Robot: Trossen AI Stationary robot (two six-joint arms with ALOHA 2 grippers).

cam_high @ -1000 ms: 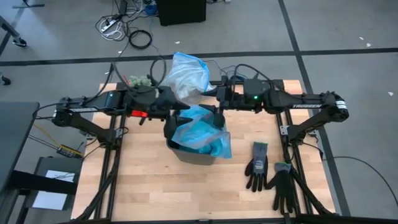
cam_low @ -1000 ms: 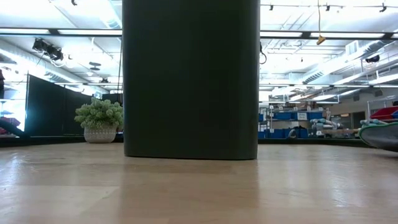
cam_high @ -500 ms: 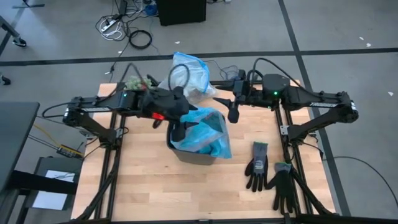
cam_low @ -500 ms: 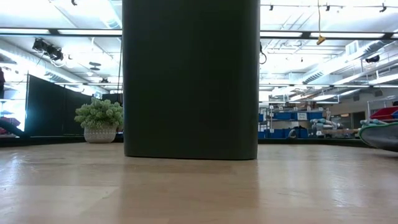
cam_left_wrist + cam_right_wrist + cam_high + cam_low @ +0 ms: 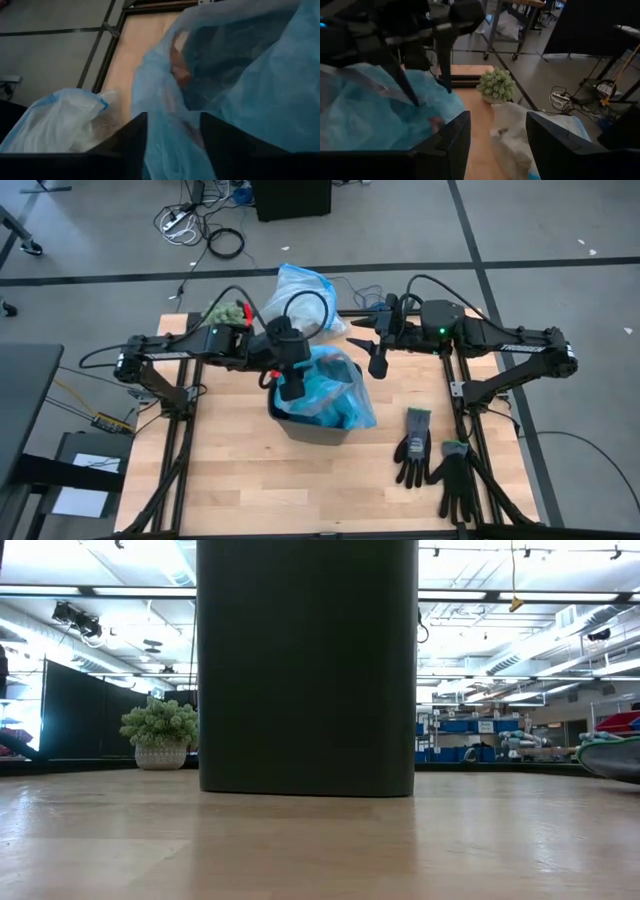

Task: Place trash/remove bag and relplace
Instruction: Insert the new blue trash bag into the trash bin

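Grey-white translucent plastic bag [image 5: 297,293], bulging and edged in blue, lies at the far edge of the light wooden table [image 5: 230,470], just behind the black rectangular bin [image 5: 310,430]. From above we also see a light-blue translucent plastic bag [image 5: 338,392] bunched in and over the bin's mouth. The left gripper [image 5: 288,387] is down at the bin's left rim, and the right gripper [image 5: 377,366] hovers by the far right corner, fingers spread and empty. A pair of black gloves [image 5: 430,455] lies to the right, and a green fuzzy clump [image 5: 228,311] sits at the far left. At table height we see the bin's dark wall [image 5: 305,665], the clump [image 5: 158,726] and part of a glove. Past the left gripper [image 5: 172,145] we see its fingers apart with light-blue film [image 5: 250,75] in the gap, the grey-white bag [image 5: 60,120] beyond. Past the spread right gripper [image 5: 497,145] we see the clump [image 5: 496,85], the grey-white bag [image 5: 520,132] and the blue film [image 5: 365,117].
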